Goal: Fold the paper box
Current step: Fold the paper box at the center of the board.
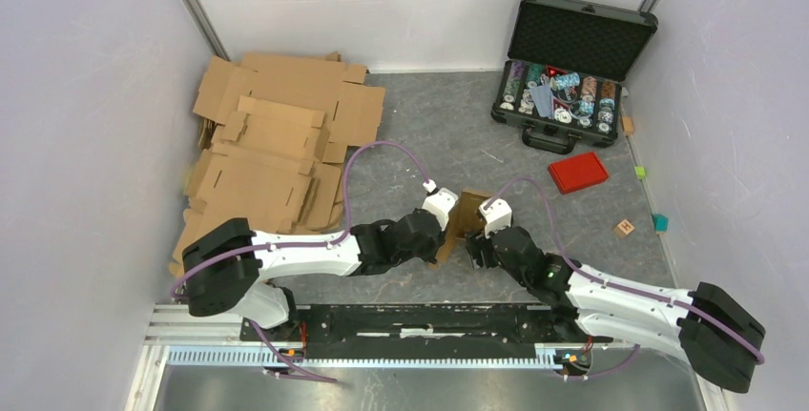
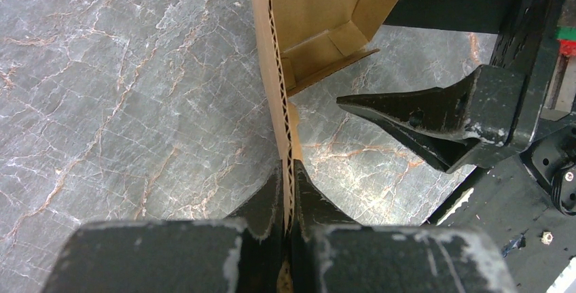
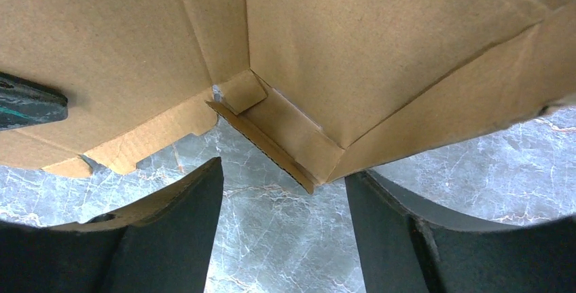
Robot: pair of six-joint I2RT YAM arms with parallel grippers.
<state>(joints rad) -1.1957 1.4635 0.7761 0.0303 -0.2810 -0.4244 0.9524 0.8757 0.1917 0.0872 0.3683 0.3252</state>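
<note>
Assembly looks midway: my left gripper (image 2: pixel 288 174) clamps the small brown cardboard box (image 2: pixel 316 7); my right gripper (image 3: pixel 284 198), jaws apart and empty, should next tuck the loose flap (image 3: pixel 285 136).

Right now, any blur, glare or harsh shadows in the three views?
Top view: evenly lit, sharp, no glare. Left wrist: left fingers blurred up close, box edge sharp. Right wrist: right fingers dark and soft, box sharp, filling the upper frame.
</note>
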